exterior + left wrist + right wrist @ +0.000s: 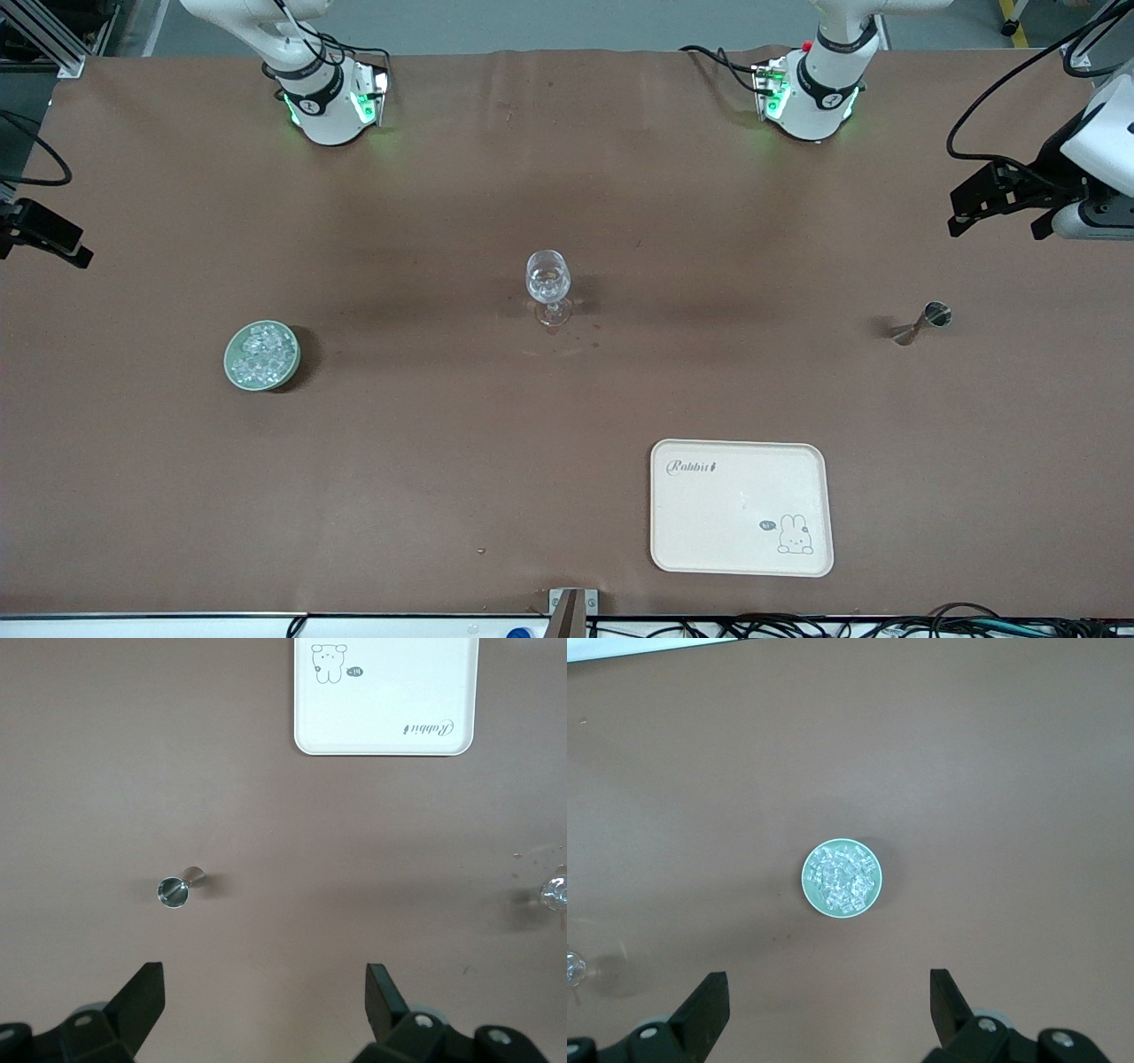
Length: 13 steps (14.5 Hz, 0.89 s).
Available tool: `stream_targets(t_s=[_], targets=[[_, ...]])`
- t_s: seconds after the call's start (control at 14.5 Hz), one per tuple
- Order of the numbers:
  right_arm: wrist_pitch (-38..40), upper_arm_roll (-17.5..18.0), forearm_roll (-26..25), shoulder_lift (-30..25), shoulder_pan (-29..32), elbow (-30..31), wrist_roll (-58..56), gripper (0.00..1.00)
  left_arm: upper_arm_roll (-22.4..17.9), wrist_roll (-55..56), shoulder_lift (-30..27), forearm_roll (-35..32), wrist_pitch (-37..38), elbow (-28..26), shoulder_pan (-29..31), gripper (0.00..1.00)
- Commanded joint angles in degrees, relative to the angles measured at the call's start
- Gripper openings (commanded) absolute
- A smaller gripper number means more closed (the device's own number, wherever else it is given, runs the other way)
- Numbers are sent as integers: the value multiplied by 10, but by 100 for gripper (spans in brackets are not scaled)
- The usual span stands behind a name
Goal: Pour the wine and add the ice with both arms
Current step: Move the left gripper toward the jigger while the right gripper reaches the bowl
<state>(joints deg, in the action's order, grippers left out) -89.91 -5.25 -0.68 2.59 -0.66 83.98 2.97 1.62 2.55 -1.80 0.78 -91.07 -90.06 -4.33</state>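
Both arms (824,80) are glossy white, with rounded bases ringed by black bands and lit by small green lamps; a red button sits on the left arm's base. Black cables loop from the bases and along the links. The left gripper (266,1001) and the right gripper (828,1005) are matte black, each with two wedge-shaped fingers (142,997) and silver screws at the finger mounts.

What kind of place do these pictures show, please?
Probably a robot lab bench staged as a small bar: two robot arms mounted on a brown-covered table, a wine glass in the middle, a bowl of ice, cables along the edge.
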Motion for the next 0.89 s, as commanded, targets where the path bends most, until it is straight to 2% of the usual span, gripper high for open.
stream_targets(t_s=[0.0, 0.28, 0.48, 0.69, 0.83], targets=[[-3, 9, 4, -23, 11, 25, -6, 100, 6, 11, -8, -12, -8, -6, 2, 100], [-3, 9, 4, -22, 11, 25, -6, 100, 6, 12, -8, -10, -3, -6, 3, 100], [-4, 9, 4, -22, 9, 28, -7, 100, -19, 9, -8, -4, -1, -6, 6, 100], [-32, 10, 3, -22, 5, 71, -8, 100, -56, 13, 4, -1, 2, -5, 5, 100], [-64, 10, 3, -22, 5, 117, -8, 100, -85, 80, 21, 32, 2, -6, 6, 100]])
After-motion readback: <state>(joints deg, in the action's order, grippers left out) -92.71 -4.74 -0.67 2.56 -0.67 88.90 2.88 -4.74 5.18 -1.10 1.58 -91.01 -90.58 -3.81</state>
